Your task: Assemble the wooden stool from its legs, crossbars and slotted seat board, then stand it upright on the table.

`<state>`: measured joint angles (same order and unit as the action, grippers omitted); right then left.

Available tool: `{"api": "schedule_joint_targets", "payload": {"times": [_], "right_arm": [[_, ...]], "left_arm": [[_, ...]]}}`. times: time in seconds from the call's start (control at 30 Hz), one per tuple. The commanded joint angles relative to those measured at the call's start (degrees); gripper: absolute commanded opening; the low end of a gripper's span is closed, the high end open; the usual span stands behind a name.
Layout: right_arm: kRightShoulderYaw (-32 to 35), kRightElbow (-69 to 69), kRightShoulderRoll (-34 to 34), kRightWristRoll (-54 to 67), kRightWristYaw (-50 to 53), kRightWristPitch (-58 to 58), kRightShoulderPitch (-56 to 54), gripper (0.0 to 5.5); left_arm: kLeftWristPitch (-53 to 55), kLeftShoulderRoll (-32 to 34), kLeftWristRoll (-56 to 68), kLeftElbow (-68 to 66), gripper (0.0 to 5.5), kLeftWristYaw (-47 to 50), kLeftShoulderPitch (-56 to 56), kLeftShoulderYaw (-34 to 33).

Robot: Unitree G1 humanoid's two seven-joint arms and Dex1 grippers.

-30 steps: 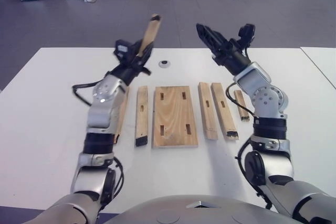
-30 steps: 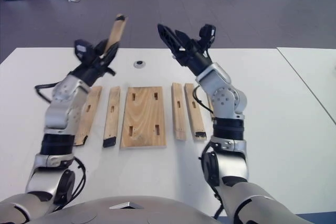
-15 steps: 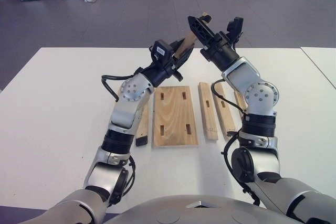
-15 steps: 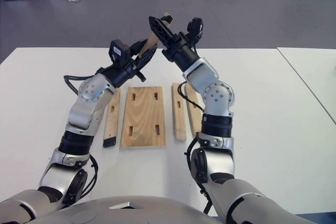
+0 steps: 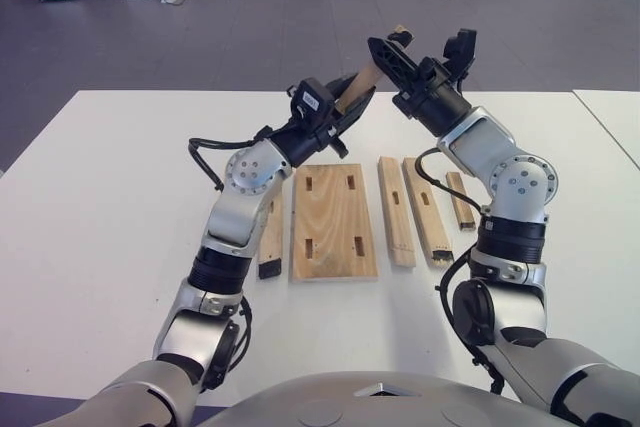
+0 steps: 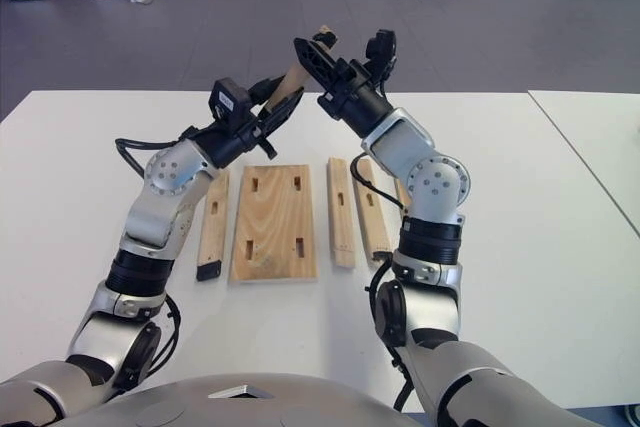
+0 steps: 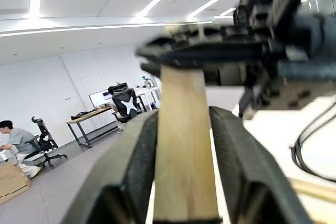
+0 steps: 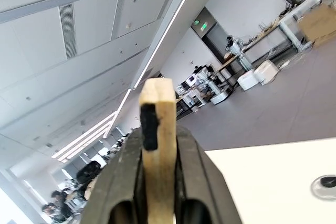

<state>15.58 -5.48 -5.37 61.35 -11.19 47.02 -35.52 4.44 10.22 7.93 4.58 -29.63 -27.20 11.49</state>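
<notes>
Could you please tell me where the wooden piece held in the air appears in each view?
Left eye: piece slants up over the far edge of the table.
Right eye: piece, same pose.
Left wrist: piece in the left end effector.
Right wrist: piece in the right end effector.
Landmark: the right end effector clamping its upper end.

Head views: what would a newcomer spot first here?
The left pincer and right pincer meet high over the far side of the table, each shut on the same crossbar, which is held slanted in the air. Beneath them the seat board lies flat, with three wooden pieces on its right.
</notes>
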Motion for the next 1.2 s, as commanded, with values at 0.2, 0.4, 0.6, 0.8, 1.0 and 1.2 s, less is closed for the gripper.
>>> {"api": "schedule_joint_targets", "payload": {"times": [0.2, 0.4, 0.6, 0.8, 1.0, 1.2], "right_arm": [[-1.5, -2.3, -1.9, -17.7, -0.9, -13.6, 22.9, 0.41], [-2.3, 3.7, -0.2, -23.3, -2.5, -20.4, 24.9, 0.41], [-3.5, 5.5, -0.7, -26.9, -3.3, -22.1, 26.0, 0.41], [-8.4, 6.8, -2.6, -35.8, -6.5, -29.4, 29.7, 0.41], [-12.2, 15.6, -6.3, -41.5, -14.6, -38.6, 33.3, 0.41], [-16.9, 27.1, -10.7, -50.4, -17.2, -49.8, 34.4, 0.41]], "left_arm": [[3.1, 3.7, 1.8, 3.4, 3.14, 4.1, 10.2, -9.5], [6.5, 1.4, 4.9, 3.4, 3.37, 10.6, 10.8, -15.8], [7.2, 1.3, 5.0, 3.9, 3.37, 11.7, 11.9, -16.0], [7.2, 1.5, 4.8, 3.9, 3.37, 12.2, 12.3, -16.1], [8.2, 2.1, 5.1, 4.7, 3.37, 12.5, 12.9, -16.7], [9.2, 2.2, 5.0, 4.9, 3.37, 12.6, 13.3, -16.7]]}}
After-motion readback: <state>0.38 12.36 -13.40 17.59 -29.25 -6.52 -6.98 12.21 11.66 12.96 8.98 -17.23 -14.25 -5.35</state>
